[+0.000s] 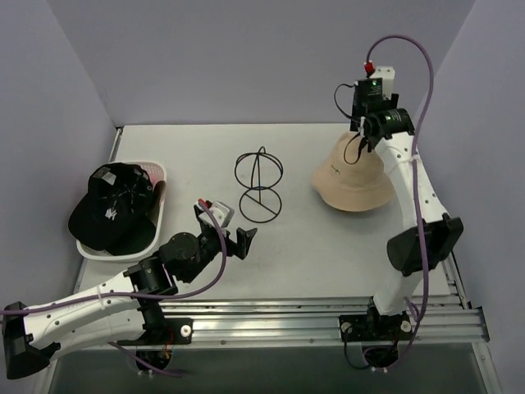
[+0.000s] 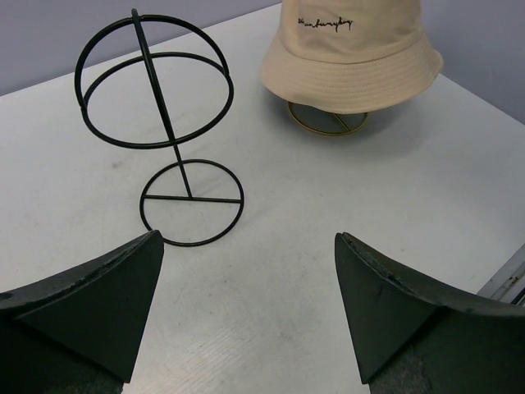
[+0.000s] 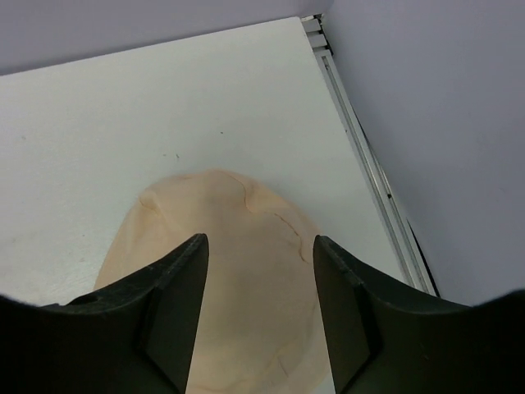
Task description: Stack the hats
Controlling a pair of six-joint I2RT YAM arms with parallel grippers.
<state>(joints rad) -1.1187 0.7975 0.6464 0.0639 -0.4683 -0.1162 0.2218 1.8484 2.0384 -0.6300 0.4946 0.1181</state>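
A beige bucket hat point(image 1: 353, 179) sits on a wire stand at the right of the table; it also shows in the left wrist view point(image 2: 353, 49) and the right wrist view point(image 3: 246, 287). My right gripper point(image 1: 372, 125) hangs open just above its crown, one finger on each side point(image 3: 260, 246), holding nothing. A black baseball cap point(image 1: 111, 205) lies on other hats in the white basket point(image 1: 92, 249) at the left, with a bit of pink fabric point(image 1: 152, 173) behind it. My left gripper point(image 1: 234, 238) is open and empty, well up over the table point(image 2: 248, 246).
A bare black wire globe frame point(image 1: 258, 185) stands mid-table, just ahead of my left gripper point(image 2: 156, 107). A gold wire base point(image 2: 328, 121) shows under the beige hat. Grey walls enclose the table; a metal rail point(image 1: 328, 316) runs along the near edge.
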